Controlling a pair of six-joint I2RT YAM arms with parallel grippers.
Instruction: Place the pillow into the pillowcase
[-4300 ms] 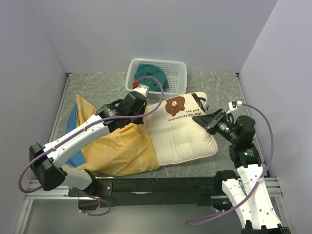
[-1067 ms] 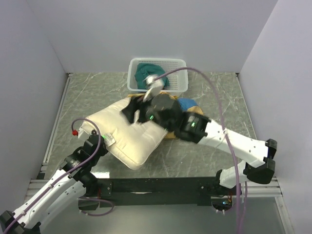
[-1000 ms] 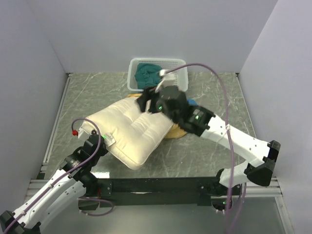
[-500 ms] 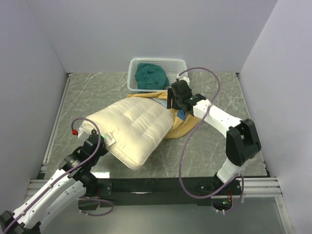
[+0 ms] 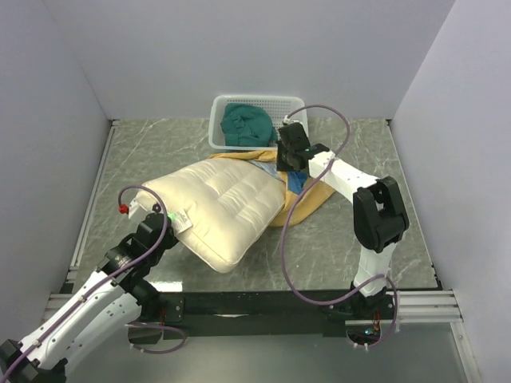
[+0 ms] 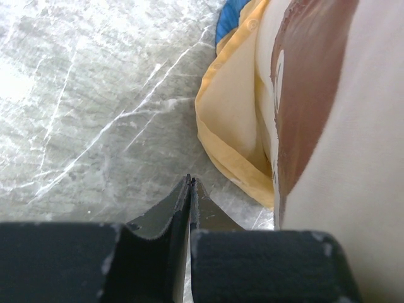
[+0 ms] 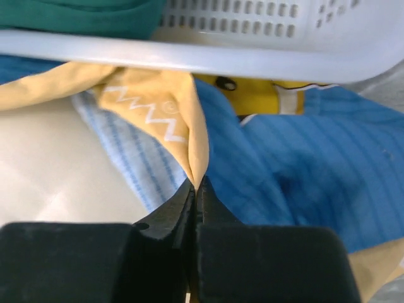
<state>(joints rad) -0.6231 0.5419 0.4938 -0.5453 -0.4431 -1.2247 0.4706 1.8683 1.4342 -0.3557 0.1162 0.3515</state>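
The cream-white pillow (image 5: pixel 223 207) lies slantwise at mid-table, quilted side up. Its right end rests on the pillowcase (image 5: pixel 311 198), which is mustard-yellow with a blue side. My right gripper (image 5: pixel 289 153) is shut on a yellow fold of the pillowcase (image 7: pixel 183 120) at its far edge, just in front of the basket. The blue side (image 7: pixel 303 164) lies to the right of that fold and the pillow (image 7: pixel 50 164) to the left. My left gripper (image 5: pixel 153 230) is shut and empty at the pillow's near-left corner. The left wrist view shows its fingertips (image 6: pixel 189 182) over bare table, with the brown bear face (image 6: pixel 315 95) and a yellow hem (image 6: pixel 233 126) to the right.
A white slotted basket (image 5: pixel 294 108) holding a teal cloth (image 5: pixel 246 124) stands at the back, touching the pillowcase's far edge. It fills the top of the right wrist view (image 7: pixel 252 57). Grey walls close in the marbled table (image 5: pixel 160 148) on three sides.
My right arm has pulled back from over the pillow, and its gripper now grips the pillowcase's far edge by the basket. The left gripper has moved left and down. The pillow has been turned over and moved to the left.
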